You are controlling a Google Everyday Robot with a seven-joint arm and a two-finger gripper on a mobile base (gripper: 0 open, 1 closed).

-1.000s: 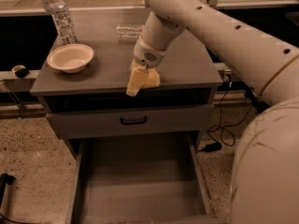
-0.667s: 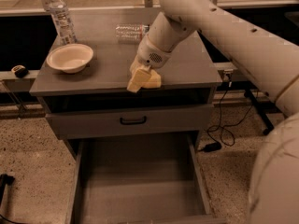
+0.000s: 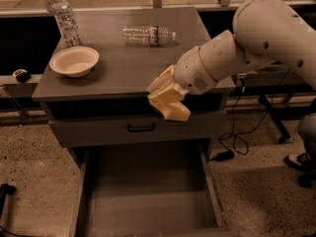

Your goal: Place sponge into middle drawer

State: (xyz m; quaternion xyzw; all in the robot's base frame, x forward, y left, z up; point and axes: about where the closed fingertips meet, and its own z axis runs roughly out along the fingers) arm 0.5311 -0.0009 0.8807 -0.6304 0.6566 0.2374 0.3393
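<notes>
My gripper (image 3: 167, 98) is shut on the pale yellow sponge (image 3: 177, 112). It holds the sponge in the air just past the front edge of the grey cabinet top (image 3: 128, 73), in front of the closed top drawer front (image 3: 98, 130). The middle drawer (image 3: 148, 201) is pulled open below, with a bare grey floor and low side walls. The sponge hangs above the drawer's back right part, well clear of its floor. My white arm reaches in from the upper right.
On the cabinet top stand a pale bowl (image 3: 74, 61) and an upright water bottle (image 3: 64, 19) at the left, and a clear bottle (image 3: 148, 34) lies at the back. Cables (image 3: 236, 141) and a shoe (image 3: 297, 161) are on the floor at the right.
My gripper has carried the sponge forward and up, from above the cabinet top's front edge to in front of the top drawer front, over the open drawer.
</notes>
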